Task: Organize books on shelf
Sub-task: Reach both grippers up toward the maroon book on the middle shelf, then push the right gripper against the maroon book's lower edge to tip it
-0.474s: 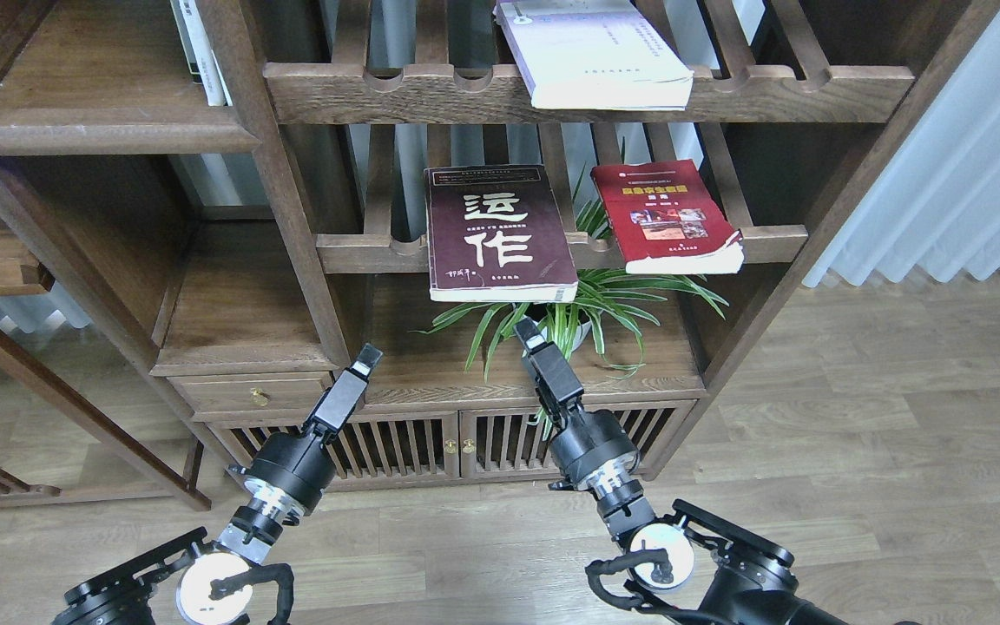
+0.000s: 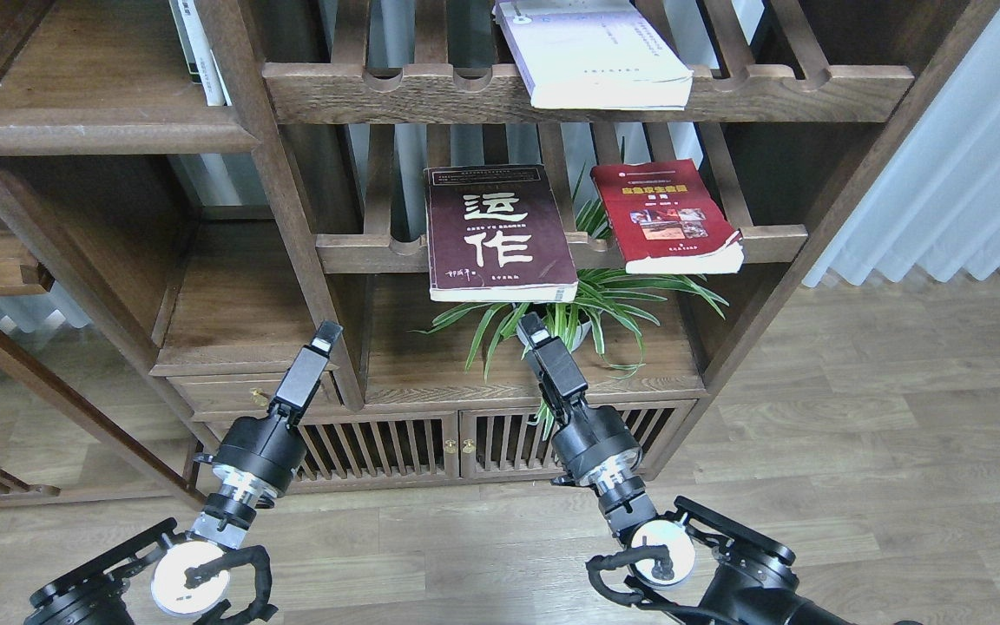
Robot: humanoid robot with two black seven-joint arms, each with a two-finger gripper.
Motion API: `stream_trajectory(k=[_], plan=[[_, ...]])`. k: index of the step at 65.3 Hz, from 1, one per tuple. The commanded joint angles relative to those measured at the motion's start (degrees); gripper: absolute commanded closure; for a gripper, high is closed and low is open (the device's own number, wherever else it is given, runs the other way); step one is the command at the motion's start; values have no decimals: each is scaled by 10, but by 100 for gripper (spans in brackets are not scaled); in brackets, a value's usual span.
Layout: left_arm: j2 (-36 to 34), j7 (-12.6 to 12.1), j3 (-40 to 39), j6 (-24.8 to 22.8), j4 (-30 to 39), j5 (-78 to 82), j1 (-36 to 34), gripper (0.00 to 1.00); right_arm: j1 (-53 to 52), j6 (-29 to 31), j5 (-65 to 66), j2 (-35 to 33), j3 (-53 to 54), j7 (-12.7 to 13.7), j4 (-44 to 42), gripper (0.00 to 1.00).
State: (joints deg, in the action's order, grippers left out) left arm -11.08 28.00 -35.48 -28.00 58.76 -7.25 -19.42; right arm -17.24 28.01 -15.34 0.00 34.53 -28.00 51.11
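**— Where are the books?**

None is in my grasp. The maroon book (image 2: 500, 234) lies flat on the lower slatted rack (image 2: 361, 253), its near end hanging out past the front rail. The red book (image 2: 672, 217) lies on the same rack to its right, tilted and also overhanging. The white book (image 2: 595, 54) lies on the rack above. The shelf (image 2: 92, 130) they belong on is the solid board at upper left, with a few upright volumes (image 2: 196, 52) at its right end.

**— And your jaws?**

My right gripper (image 2: 533, 328) hangs just below the maroon book's overhanging edge, in front of the plant (image 2: 569, 325). My left gripper (image 2: 326, 334) is low, in front of the bookcase post. Both are seen end-on and dark — I cannot tell whether either pair of jaws stands open or closed. Neither touches a book.

**— How would you take the maroon one well?**

I judge the overhang is the handle: I bring the right jaws up level with that free edge, one finger above the cover and one beneath, and bite deep enough that the paperback does not droop. I come in clear of the leaves. Then I draw it straight out along the slats — no twisting, or it may nudge the red book off the rail.
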Motion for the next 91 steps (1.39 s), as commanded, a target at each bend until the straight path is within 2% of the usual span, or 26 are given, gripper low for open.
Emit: stream_trajectory(k=[1,16,29,36,42,50,55,56,75,84,91], plan=[[-1,0,-9,0,0,0,1,0,-10,0,-7,0,12,0,-3,1],[0,0,-16,0,0,6,1,0,-24,-1,-13,0,12,0,-1,1],[6,0,-15,0,-2,7,1,0,-36,-34,-28,0,12,0,-2,1],[8,0,-13,0,-4,8,-2,0,-46,-77,-39,0,11,0,-2,1],[11,0,-13,0,-6,8,-3,0,-59,-124,-56,0,12,16,-6,1],[11,0,-13,0,-7,8,-3,0,-82,-161,-82,0,12,22,-7,1],[11,0,-13,0,-7,8,-3,0,-95,-182,-92,0,12,37,-7,1],[14,0,-13,0,-7,8,-4,0,-103,-190,-94,0,12,48,-7,2],[18,0,-12,0,-14,9,-8,0,-115,-211,-101,0,10,54,-15,3],[20,0,-11,0,-14,9,-11,0,-123,-215,-106,0,11,62,-15,13],[20,0,-11,0,-14,9,-11,0,-132,-215,-106,0,12,63,-16,13]])
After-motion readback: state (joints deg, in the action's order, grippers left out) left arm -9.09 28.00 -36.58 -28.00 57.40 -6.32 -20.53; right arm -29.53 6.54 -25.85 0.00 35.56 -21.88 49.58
